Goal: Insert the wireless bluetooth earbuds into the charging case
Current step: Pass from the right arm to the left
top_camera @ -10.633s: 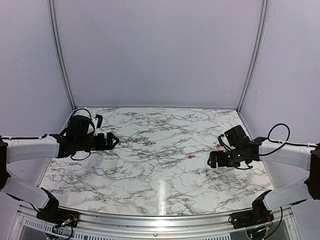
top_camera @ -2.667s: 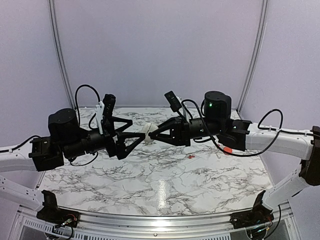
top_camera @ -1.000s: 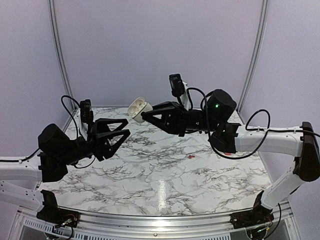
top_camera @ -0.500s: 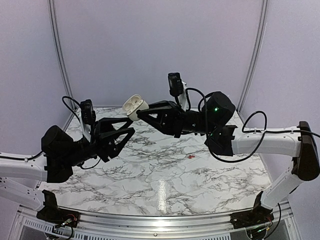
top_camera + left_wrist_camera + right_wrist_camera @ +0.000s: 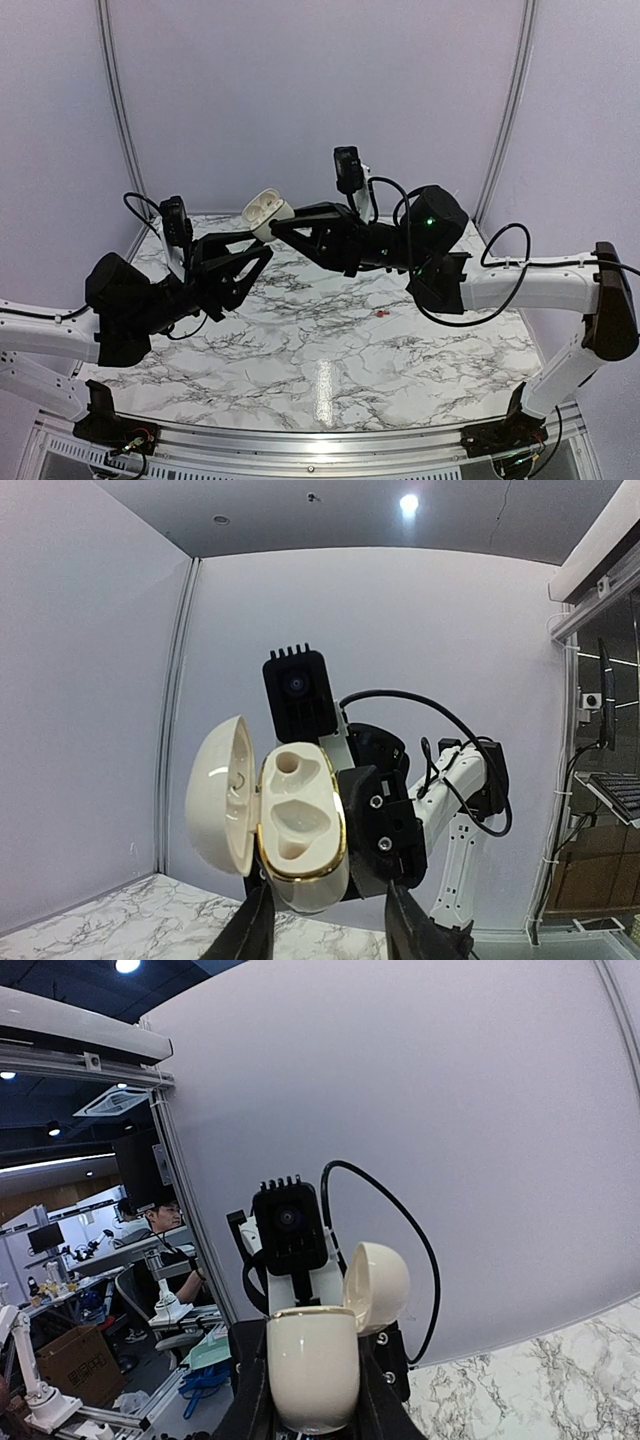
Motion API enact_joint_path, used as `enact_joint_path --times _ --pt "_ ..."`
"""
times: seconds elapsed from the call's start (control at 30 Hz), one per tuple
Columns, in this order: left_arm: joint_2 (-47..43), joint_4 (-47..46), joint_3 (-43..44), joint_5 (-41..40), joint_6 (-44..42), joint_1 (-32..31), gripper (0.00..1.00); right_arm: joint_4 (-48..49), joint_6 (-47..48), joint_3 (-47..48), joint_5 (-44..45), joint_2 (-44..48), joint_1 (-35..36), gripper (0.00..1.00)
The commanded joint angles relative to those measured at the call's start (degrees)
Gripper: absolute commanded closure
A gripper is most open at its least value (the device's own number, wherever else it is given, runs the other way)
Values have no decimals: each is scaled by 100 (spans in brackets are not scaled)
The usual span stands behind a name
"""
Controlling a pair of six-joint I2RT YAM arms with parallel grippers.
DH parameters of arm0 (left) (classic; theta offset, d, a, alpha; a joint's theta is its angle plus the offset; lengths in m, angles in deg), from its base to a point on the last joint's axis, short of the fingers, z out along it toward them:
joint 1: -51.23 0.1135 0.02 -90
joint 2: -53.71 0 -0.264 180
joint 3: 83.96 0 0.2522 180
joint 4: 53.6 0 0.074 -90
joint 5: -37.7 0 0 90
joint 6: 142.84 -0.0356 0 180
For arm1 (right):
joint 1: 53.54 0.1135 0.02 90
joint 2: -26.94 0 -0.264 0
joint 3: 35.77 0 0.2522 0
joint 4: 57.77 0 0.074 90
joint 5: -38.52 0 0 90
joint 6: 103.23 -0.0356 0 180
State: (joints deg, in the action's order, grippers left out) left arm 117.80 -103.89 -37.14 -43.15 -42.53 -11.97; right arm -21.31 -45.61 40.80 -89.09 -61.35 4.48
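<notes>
My right jaws clamp the charging case (image 5: 265, 212) aloft, lid open, its empty sockets turned toward my left jaws, partly open and closing on the case, seemingly to steady it, while one red earbud (image 5: 383, 313) lies on the table (image 5: 300, 370) far beneath both.

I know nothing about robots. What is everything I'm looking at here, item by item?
Charging case: one, cream with a gold rim, lid open, both sockets empty, held up in the air above the table.
Earbud: one red speck seen, lying on the table right of centre; too small to tell if there is more than one.
Table: one, white marble pattern with grey veins.
Person: one, seated in the office behind, seen in the right wrist view.
Wrist cameras: two, black, one on each wrist.
Right end effector: one, black, clamped on the case.
Left end effector: one, black, partly open, closing on the case.
</notes>
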Motion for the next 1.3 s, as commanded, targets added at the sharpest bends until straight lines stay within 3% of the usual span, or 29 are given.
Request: enact_joint_path --times 0.0,0.57,0.87,1.07,1.13,1.27 --pt "130 -513 154 -254 94 -85 62 217 18 32 142 -35 76 100" --pt "427 -1082 186 -544 304 -140 67 252 140 -193 340 91 95 100" --pt "448 -1179 159 -482 311 -140 81 304 106 -231 350 126 95 100" --pt "422 -1181 139 -350 258 -140 84 314 76 -233 337 137 96 98" --pt "401 -1168 115 -346 250 -140 85 255 69 -238 349 152 83 89" --pt "205 -902 -8 -387 130 -140 89 -22 57 -249 332 247 -9 52"
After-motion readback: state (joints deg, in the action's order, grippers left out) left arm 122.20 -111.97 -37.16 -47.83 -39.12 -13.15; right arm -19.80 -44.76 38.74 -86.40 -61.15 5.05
